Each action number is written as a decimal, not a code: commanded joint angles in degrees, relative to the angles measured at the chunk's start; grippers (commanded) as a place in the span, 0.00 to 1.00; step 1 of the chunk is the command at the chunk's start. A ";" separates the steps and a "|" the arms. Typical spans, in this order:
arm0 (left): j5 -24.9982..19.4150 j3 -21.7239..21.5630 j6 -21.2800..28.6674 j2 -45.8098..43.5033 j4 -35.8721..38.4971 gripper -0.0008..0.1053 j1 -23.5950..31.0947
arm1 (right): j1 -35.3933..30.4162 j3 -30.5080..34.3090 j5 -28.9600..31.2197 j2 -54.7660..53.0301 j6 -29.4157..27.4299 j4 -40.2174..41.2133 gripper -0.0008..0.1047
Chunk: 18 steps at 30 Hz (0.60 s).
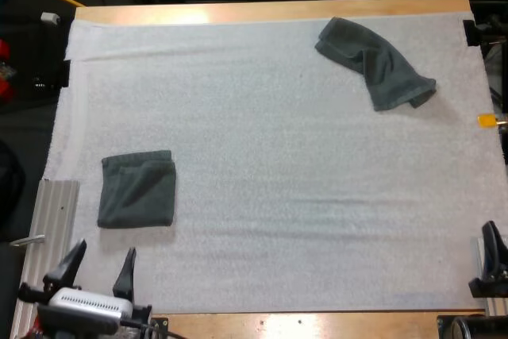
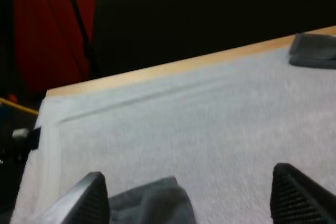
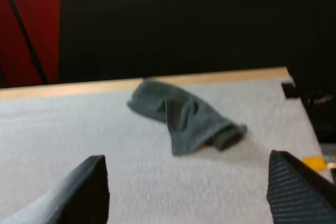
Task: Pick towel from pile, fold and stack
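The crumpled towel point(image 1: 377, 61) lies in the upper right of the high view, close to the far edge of the white mat point(image 1: 278, 196) and well apart from both arms. The folded towel point(image 1: 136, 190) sits in the lower left, just ahead of the left gripper point(image 1: 105, 250). That gripper hangs at the bottom left corner with its fingers spread wide and nothing between them. The right gripper point(image 1: 492, 253) is at the lower right edge, and its wrist view shows its fingers wide apart and empty too, facing the crumpled towel across bare mat.

The likeliest trouble is the pick itself. The crumpled towel is bunched into overlapping folds, so a pinch on the top ridge may catch only one layer and let the rest trail or slip out. A pinch pushed too deep may take the soft mat along with the cloth. The towel is also near the far edge of the tabletop point(image 1: 278, 9), so a sideways nudge could push it toward that edge rather than gather it.

The left gripper is close to the folded towel, so a careless forward sweep could drag it open or skew it, and anything stacked on it would then lie crooked.

No brand, label or writing can be read on the towels, the mat or the tabletop.
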 commanded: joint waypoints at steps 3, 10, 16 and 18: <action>0.31 2.74 -0.02 -7.68 -2.87 0.59 0.02 | -0.24 2.06 -0.43 -2.23 -0.18 -0.79 0.60; 0.31 9.74 -0.02 -7.59 -2.88 0.59 0.02 | -0.24 4.54 -0.32 -2.23 -0.18 -0.79 0.60; 0.24 14.10 -0.02 -7.42 -4.42 0.59 0.02 | -0.24 5.67 -0.01 -2.09 -0.18 -0.55 0.60; 0.26 14.23 -0.02 -7.44 -4.67 0.59 0.02 | -0.24 6.20 -0.02 -2.10 -0.18 -0.31 0.60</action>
